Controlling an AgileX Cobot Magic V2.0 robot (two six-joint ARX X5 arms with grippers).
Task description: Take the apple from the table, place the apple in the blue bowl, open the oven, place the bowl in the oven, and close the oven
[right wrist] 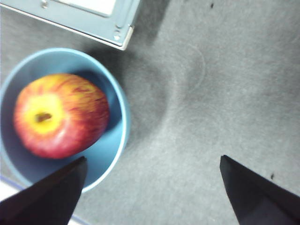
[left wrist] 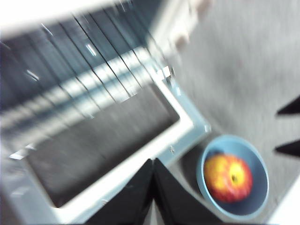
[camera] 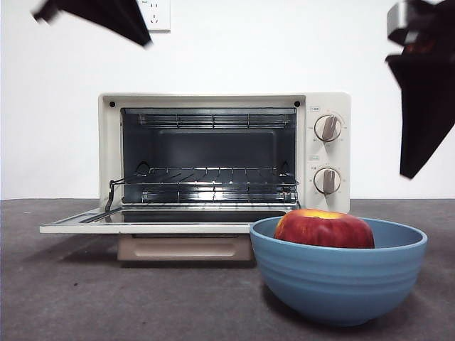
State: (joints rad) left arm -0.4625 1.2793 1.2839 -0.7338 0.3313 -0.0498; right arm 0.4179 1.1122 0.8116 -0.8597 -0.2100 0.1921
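Observation:
The red apple [camera: 324,228] lies inside the blue bowl [camera: 341,280], which stands on the table [camera: 71,298] in front of the oven's right end. The cream oven [camera: 224,153] is open, its door [camera: 142,222] folded down flat and the wire rack [camera: 206,183] showing inside. My left gripper [left wrist: 152,161] is shut and empty, high over the open door [left wrist: 140,154], with the bowl [left wrist: 213,199] off to one side. Over bare table beside the bowl [right wrist: 115,140] and apple [right wrist: 61,115], my right gripper [right wrist: 153,159] hangs open and holds nothing.
Both arms show only as dark shapes at the top corners of the front view, the left arm [camera: 106,18] and the right arm [camera: 423,92]. A white wall with a socket [camera: 158,13] stands behind the oven. Two knobs [camera: 328,128] sit on the oven's right panel.

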